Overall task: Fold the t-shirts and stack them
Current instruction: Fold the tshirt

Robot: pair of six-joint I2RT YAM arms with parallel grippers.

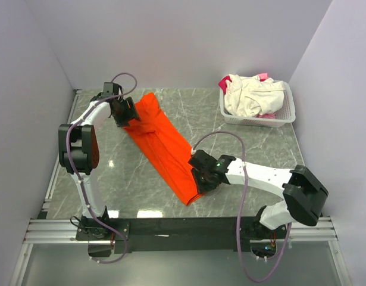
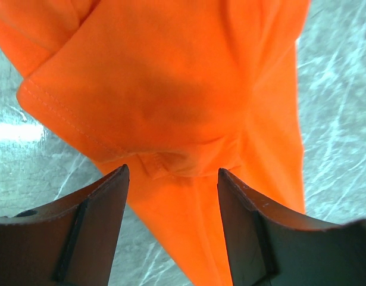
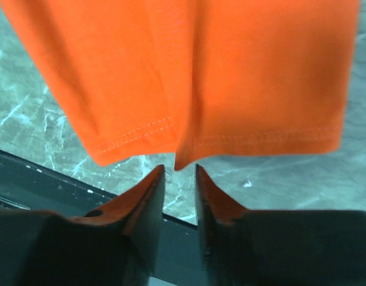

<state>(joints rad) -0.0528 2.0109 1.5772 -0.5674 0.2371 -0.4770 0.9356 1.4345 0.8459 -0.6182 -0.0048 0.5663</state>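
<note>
The orange t-shirt (image 1: 165, 146) lies folded into a long band running diagonally from the back left to the front middle of the table. My left gripper (image 1: 126, 119) is at its far end, open, with its jaws wide apart just over the cloth (image 2: 171, 89); nothing is held between them (image 2: 172, 173). My right gripper (image 1: 202, 183) is at the near end, by the stitched hem (image 3: 230, 77). Its jaws stand a narrow gap apart (image 3: 180, 170), the table shows between them, and the hem's fold ends right at the fingertips. Cream-white (image 1: 248, 98) and pink (image 1: 263, 76) t-shirts lie in the basket.
A white slatted basket (image 1: 288, 113) stands at the back right corner. The table is grey marble (image 1: 141, 179), with a black strip and metal rail (image 1: 171, 229) along the near edge. White walls close in the left, back and right.
</note>
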